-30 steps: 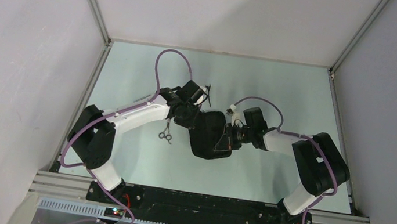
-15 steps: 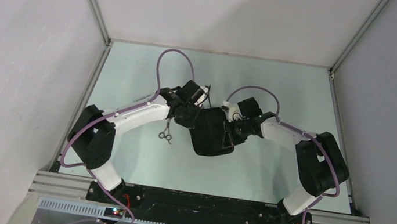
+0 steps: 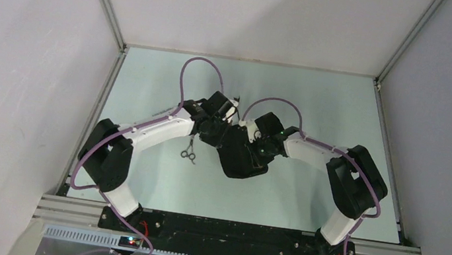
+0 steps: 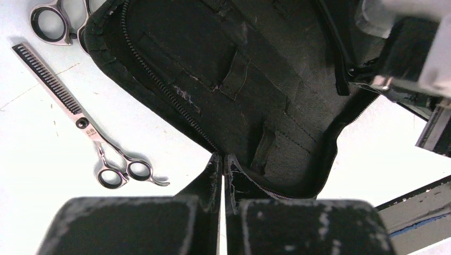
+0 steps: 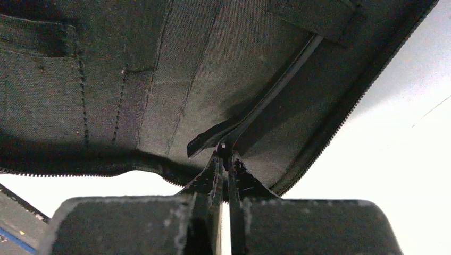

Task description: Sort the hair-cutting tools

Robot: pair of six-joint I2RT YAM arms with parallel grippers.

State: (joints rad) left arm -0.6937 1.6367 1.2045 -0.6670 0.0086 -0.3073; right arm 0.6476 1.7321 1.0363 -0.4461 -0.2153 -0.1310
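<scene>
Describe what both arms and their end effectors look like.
Left arm and right arm: white tubular links between bulky black joints. A purple cable loops along each. Left end effector and right end effector are blocky and black, scuffed whitish.

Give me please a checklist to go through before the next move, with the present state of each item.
1. The left end effector holds the pouch open: ok, shut on its zipper rim.
2. The pouch interior is exposed: ok, pockets show.
3. The right end effector holds the hair clip: ok, pinched near one end.
4. The clip's far end sits in a pocket: cannot tell, a flap hides it.
5. The thinning scissors are clear of the pouch: ok, they lie apart beside it.
6. The second scissors are clear of the pouch: cannot tell, only ring handles show at its rim.
</scene>
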